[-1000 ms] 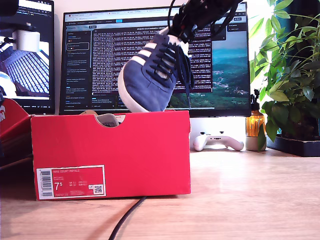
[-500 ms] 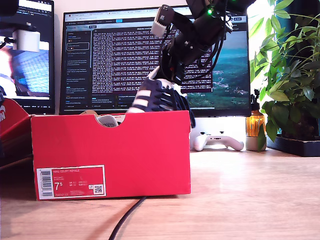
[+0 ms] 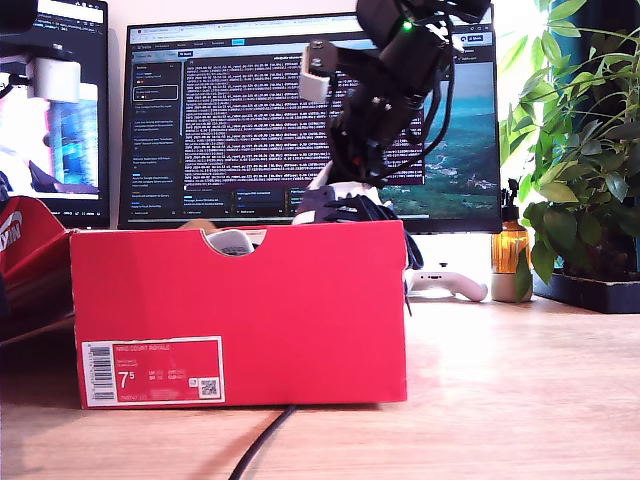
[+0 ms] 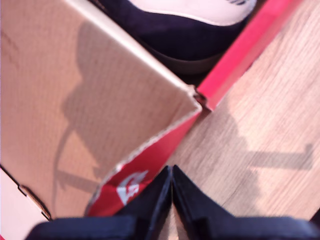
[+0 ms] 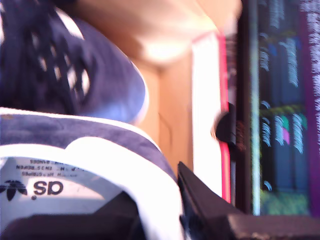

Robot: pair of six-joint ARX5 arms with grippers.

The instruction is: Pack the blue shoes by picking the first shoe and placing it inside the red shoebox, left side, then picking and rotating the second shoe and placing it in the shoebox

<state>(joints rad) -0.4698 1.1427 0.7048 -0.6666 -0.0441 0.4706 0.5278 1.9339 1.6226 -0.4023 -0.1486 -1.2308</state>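
Shoes first: the second gripper (image 5: 165, 220) was clamped on the heel collar of one blue shoe (image 5: 90, 165), one finger (image 5: 200, 200) outside the collar and the tongue label showing just inside. In the exterior view that shoe (image 3: 345, 205) was mostly sunk into the red shoebox (image 3: 240, 310), only its heel and laces poking above the rim toward the exterior view's right end, with the arm angled down onto it in front of the monitor (image 3: 250, 120). The other blue shoe (image 5: 65, 65) looked already in the box, lying right next to the held one. The first gripper (image 4: 172, 187) was closed on nothing, hanging over the wooden table (image 4: 270, 125) just outside a corner of the shoebox (image 4: 165, 145), with a shoe's toe (image 4: 190, 35) visible inside.

Progress-wise it looked nearly done: one shoe packed, the other most of the way down. What seemed left was seating it, letting go and pulling the arm out. A game controller (image 3: 450, 283) and plant (image 3: 580, 150) sat off to the exterior view's right.
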